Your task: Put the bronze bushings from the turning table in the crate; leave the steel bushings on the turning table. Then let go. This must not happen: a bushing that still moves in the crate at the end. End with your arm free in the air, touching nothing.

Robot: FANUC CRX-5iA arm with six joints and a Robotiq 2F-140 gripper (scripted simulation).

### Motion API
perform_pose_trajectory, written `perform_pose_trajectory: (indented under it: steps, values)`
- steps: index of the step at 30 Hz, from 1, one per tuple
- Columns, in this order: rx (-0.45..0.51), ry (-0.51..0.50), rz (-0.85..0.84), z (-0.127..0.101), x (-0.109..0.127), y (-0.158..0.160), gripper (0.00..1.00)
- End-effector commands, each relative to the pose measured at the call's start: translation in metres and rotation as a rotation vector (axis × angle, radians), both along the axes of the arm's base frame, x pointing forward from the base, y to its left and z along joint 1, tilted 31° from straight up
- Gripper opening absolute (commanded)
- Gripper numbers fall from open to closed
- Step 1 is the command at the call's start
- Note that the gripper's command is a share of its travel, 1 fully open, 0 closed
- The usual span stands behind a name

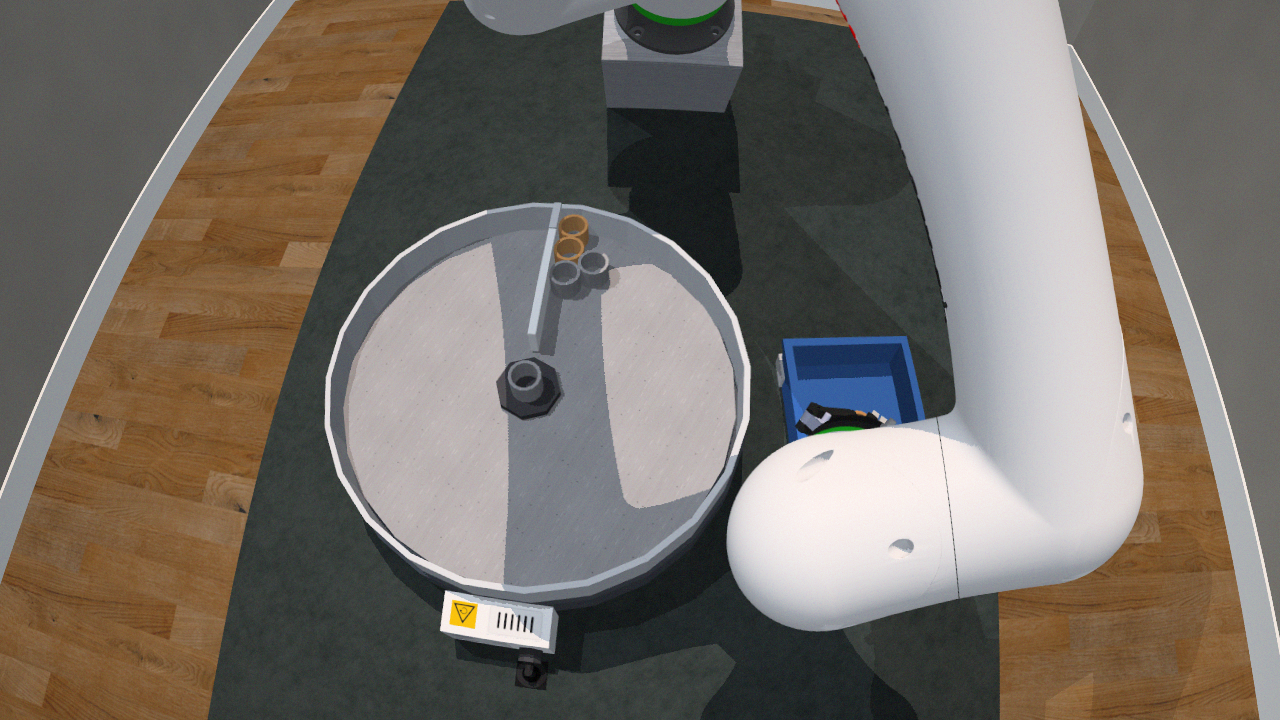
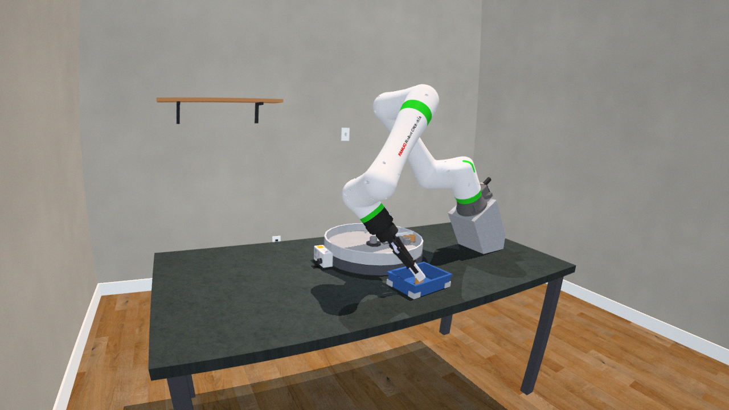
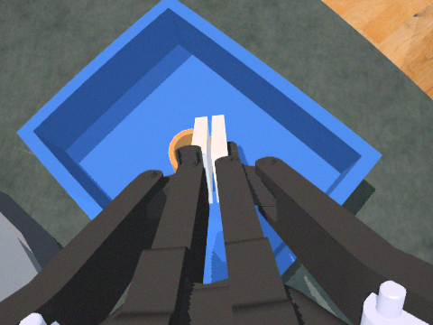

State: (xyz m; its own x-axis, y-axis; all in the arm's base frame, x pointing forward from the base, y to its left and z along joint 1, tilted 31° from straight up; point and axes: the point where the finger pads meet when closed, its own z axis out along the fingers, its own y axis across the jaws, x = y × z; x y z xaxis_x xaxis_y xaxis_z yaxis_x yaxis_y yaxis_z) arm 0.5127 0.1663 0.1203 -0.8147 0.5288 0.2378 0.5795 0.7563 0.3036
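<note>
Pincer: matt dark links, smooth white pads pinching the thin wall of a dull bronze bushing. Beneath it, crate of smooth matt blue plastic; under that, table of dark mottled, faintly glossy stone. Beside the pincer, turning table: pale matt speckled disc, grey metal rim.
</note>
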Motion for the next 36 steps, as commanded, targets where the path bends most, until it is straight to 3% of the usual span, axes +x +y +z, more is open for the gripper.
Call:
perform_pose_trajectory:
  steps: [1,14,15,36]
  values:
    - [0.000,0.000,0.000,0.0002,0.0001,0.0000,0.00]
    - [0.000,0.000,0.000,0.0002,0.0001,0.0000,0.00]
    - [0.000,0.000,0.000,0.0002,0.0001,0.0000,0.07]
    - [0.000,0.000,0.000,0.0002,0.0001,0.0000,0.07]
